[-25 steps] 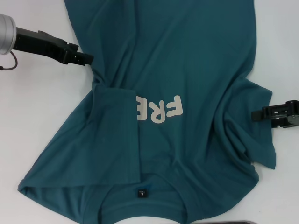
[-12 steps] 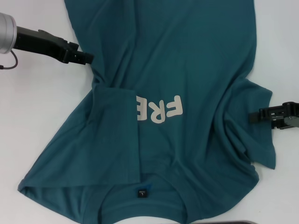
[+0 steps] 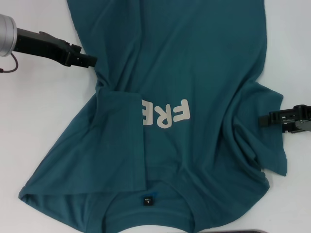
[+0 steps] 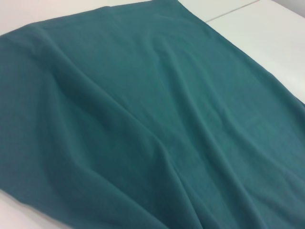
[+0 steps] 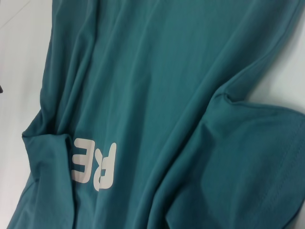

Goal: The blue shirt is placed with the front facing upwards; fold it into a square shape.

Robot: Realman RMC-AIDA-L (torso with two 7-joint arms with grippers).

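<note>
Lying collar-near, hem-far | blue shirt (image 3: 194,63) | left sleeve folded over lettering

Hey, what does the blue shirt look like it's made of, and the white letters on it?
The blue shirt looks like soft matte knit fabric, probably cotton jersey: it drapes in loose folds with no sheen. The white letters look like a flat printed layer, opaque with crisp edges; ink or vinyl, I can't tell.

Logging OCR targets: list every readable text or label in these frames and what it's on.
"FRE": white block letters on the chest of the blue shirt, upside down in the head view; the folded-over sleeve hides whatever follows.
Collar label: small dark tag with tiny pale marks, too small to read.
</note>
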